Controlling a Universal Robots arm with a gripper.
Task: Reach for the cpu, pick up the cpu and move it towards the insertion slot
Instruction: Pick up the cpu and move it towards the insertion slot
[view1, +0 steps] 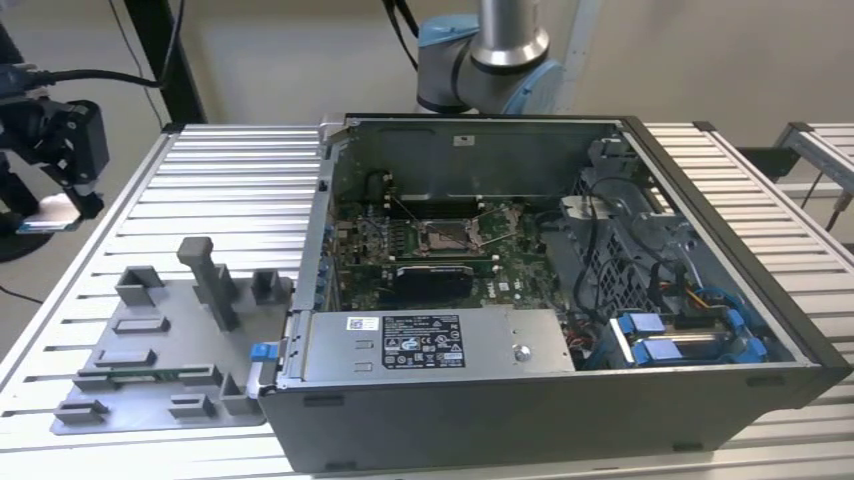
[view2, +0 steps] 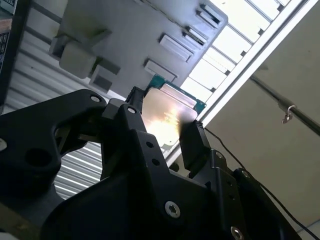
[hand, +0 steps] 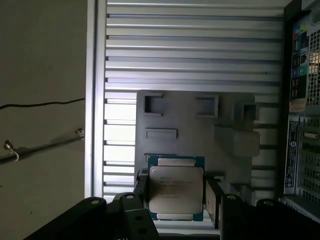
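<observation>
One gripper (view1: 60, 195) hangs well off to the exterior view's left of the open computer case (view1: 534, 415), beyond the edge of the slatted metal table (view1: 227, 190) on which the case stands. Its two black fingers (hand: 212, 200) are clamped on one cpu (view1: 48, 214), pressing against two opposite edges. In both wrist views the chip sits flat between them. The first wrist view shows its silvery top face (hand: 176, 192) with a green border, and the second wrist view shows its shiny underside (view2: 167, 117) catching the light.

The one insertion slot (view1: 446, 236) lies inside the case, near the middle of the green board. It has a square silver frame with a dark centre, and it is well apart from the held cpu. Nearer the case's front wall, one silver cover (view1: 427, 345) carries one white label.

Just beside the case, on the exterior view's left and touching the table, lies one grey fixture plate (view1: 147, 395). One of its blocks stands taller than the rest. In the first wrist view the plate (hand: 190, 125) lies behind the cpu, with the case wall at one edge.

One arm column (view1: 507, 30) rises behind the case's back wall.
</observation>
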